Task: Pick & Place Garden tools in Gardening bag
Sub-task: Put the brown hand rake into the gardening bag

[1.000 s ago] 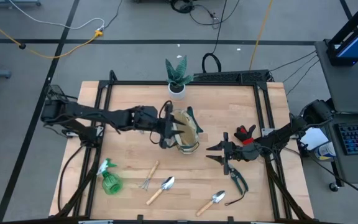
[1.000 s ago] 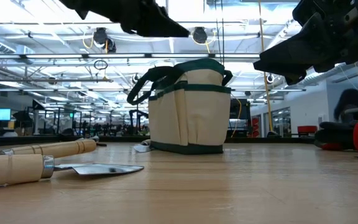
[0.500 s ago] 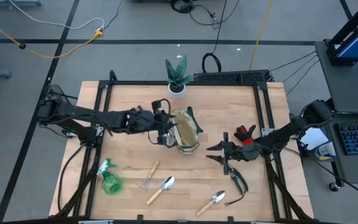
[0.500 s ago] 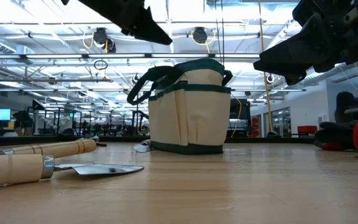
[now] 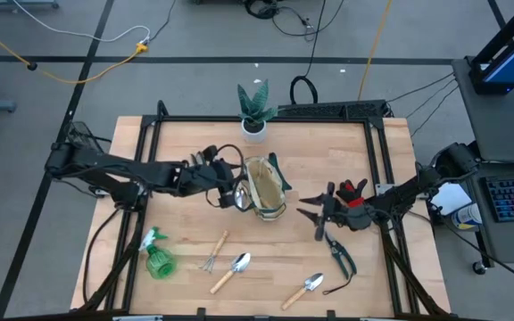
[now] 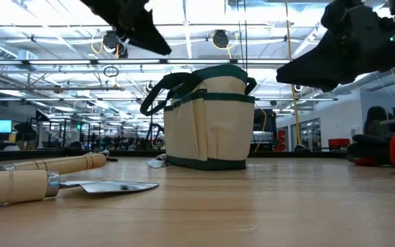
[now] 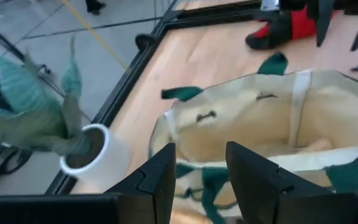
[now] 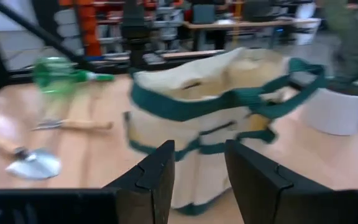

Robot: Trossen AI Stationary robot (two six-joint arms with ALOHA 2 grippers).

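Your left gripper point(image 7: 196, 180) hangs empty, fingers parted, just short of the gardening bag point(image 7: 272, 124); its wrist view shows the bag's inside. Your right gripper point(image 5: 313, 217), parted and empty, faces the bag's far side; pruners point(image 5: 340, 257) lie beside it, seen best from overhead.

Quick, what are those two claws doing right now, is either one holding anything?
Left gripper: open, holding nothing, just beside the gardening bag.
Right gripper: open, holding nothing, above the table on the bag's other side.

grey floor point(image 5: 61, 89), yellow cable point(image 5: 87, 64), ceiling lights point(image 6: 218, 38), keyboard point(image 5: 513, 198)
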